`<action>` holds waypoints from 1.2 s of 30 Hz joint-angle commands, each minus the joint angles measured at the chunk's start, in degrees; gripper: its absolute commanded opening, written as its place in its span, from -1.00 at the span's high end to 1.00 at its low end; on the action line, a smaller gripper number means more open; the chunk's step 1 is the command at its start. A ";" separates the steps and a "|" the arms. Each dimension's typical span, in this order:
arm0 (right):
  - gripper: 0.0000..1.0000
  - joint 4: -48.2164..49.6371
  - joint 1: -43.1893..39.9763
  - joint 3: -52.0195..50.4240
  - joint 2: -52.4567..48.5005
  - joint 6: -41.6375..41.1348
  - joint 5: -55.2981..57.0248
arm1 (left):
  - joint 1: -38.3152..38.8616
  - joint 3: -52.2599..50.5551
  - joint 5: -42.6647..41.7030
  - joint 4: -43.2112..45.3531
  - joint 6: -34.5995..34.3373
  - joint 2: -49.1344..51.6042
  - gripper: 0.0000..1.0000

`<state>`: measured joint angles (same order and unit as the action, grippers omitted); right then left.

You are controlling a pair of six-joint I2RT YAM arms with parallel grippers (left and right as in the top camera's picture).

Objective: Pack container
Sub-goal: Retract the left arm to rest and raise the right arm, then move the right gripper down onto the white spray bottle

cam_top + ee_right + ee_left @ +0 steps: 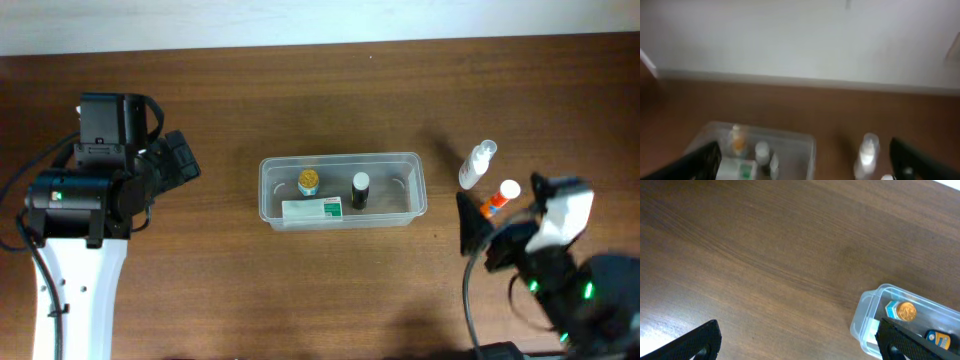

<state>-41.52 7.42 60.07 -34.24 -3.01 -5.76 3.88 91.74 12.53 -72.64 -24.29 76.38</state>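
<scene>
The clear plastic container (418, 186) stands at the table's middle. It holds a gold-capped jar (309, 181), a black bottle with a white cap (360, 190) and a white and green box (312, 210). A clear spray bottle (477, 165) and an orange bottle with a white cap (499, 198) stand on the table to its right. My left gripper (186, 160) is open and empty, well left of the container (862, 320). My right gripper (478, 232) is open and empty, just in front of the two loose bottles. The right wrist view is blurred but shows the container (805, 139) and the spray bottle (867, 152).
The brown wooden table (300, 290) ends at a pale wall along the back (300, 20). My left arm's white base (80, 290) fills the front left. My right arm's body (590, 290) fills the front right corner.
</scene>
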 commanded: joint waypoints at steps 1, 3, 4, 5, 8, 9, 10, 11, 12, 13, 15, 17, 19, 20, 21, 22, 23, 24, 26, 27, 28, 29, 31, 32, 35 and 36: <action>-0.97 -11.67 -0.44 15.72 -13.79 5.20 2.05 | -0.31 0.33 0.81 0.07 -0.28 -0.37 -0.99; -0.97 -19.50 -0.44 23.26 -19.96 6.23 4.57 | -0.28 0.33 0.81 0.07 -0.28 -0.37 -0.99; -0.97 -23.06 -0.44 26.67 -22.82 6.23 6.05 | -0.31 0.33 0.81 0.07 -0.28 -0.37 -0.99; -0.97 -26.99 -0.44 30.47 -26.08 6.23 7.50 | -0.31 0.33 0.81 0.07 -0.28 -0.37 -0.99; -0.97 -36.39 -0.44 39.41 -34.18 6.23 9.94 | -0.31 0.33 0.81 0.07 -0.28 -0.37 -0.99; -0.97 -39.21 -0.44 42.21 -37.00 6.21 10.69 | -0.31 0.33 0.81 0.07 -0.28 -0.37 -0.99; -0.97 -40.85 -0.44 43.95 -38.75 6.23 11.26 | -0.31 0.33 0.81 0.07 -0.28 -0.37 -0.99; -0.97 -42.49 -0.44 46.03 -41.13 6.21 11.93 | -0.31 0.33 0.81 0.04 -0.28 -0.37 -0.99; -0.97 -42.77 -0.44 47.04 -42.36 6.21 12.15 | -0.31 0.33 0.81 0.07 -0.28 -0.37 -0.99; -0.97 -42.71 -0.44 48.00 -43.91 6.21 12.11 | -0.31 0.33 0.81 0.07 -0.28 -0.37 -0.99; -0.97 -41.99 -0.44 48.37 -46.60 6.10 16.98 | -0.31 0.33 0.81 0.00 -0.28 -0.37 -0.99; -0.97 -41.64 -0.44 48.37 -48.06 5.95 20.00 | -0.31 0.33 0.81 -0.09 -0.28 -0.37 -0.99; -0.97 -41.72 -0.44 48.37 -49.11 5.46 19.96 | -0.31 0.33 0.81 -0.09 -0.28 -0.37 -0.99; -0.97 -42.07 -0.44 48.37 -49.62 5.07 19.87 | -0.31 0.33 0.81 -0.09 -0.28 -0.37 -0.99; -0.97 -42.36 -0.44 48.35 -50.10 4.66 19.63 | -0.31 0.33 0.81 -0.09 -0.28 -0.37 -0.99; -0.97 -42.60 -0.44 48.35 -50.64 4.37 19.28 | -0.31 0.33 0.81 -0.09 -0.28 -0.37 -0.99; -0.97 -42.80 -0.44 48.35 -51.30 4.24 18.82 | -0.31 0.33 0.81 -0.09 -0.28 -0.37 -0.99; -0.97 -42.80 -0.44 48.35 -51.89 4.26 18.38 | -0.31 0.33 0.81 -0.09 -0.28 -0.37 -0.99; -0.97 -42.77 -0.46 48.35 -53.29 4.26 18.23 | -0.31 0.33 0.81 -0.09 -0.28 -0.37 -0.99; -0.97 -42.71 -0.72 48.35 -54.03 4.24 18.16 | -0.31 0.33 0.81 -0.09 -0.28 -0.37 -0.99; -0.97 -42.64 -1.14 48.35 -54.75 4.22 17.92 | -0.31 0.33 0.81 -0.09 -0.28 -0.37 -0.99; -0.97 -42.53 -1.64 48.35 -55.47 4.04 17.51 | -0.31 0.33 0.81 -0.09 -0.28 -0.37 -0.99; -0.97 -42.27 -3.32 48.35 -57.13 4.02 14.49 | -0.31 0.33 0.81 -0.09 -0.28 -0.37 -0.99; -0.96 -42.21 -4.63 48.37 -58.07 4.02 12.00 | -0.31 0.33 0.81 -0.09 -0.28 -0.37 -0.99; -0.97 -42.25 -8.92 48.35 -60.37 4.00 6.80 | -0.31 0.33 0.81 -0.09 -0.28 -0.37 -0.99; -0.97 -42.21 -10.43 48.35 -61.05 4.02 5.97 | -0.31 0.33 0.81 -0.09 -0.28 -0.37 -0.99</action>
<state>-83.79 0.80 107.48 -93.60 1.65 5.63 3.88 91.72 12.51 -72.71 -24.29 76.38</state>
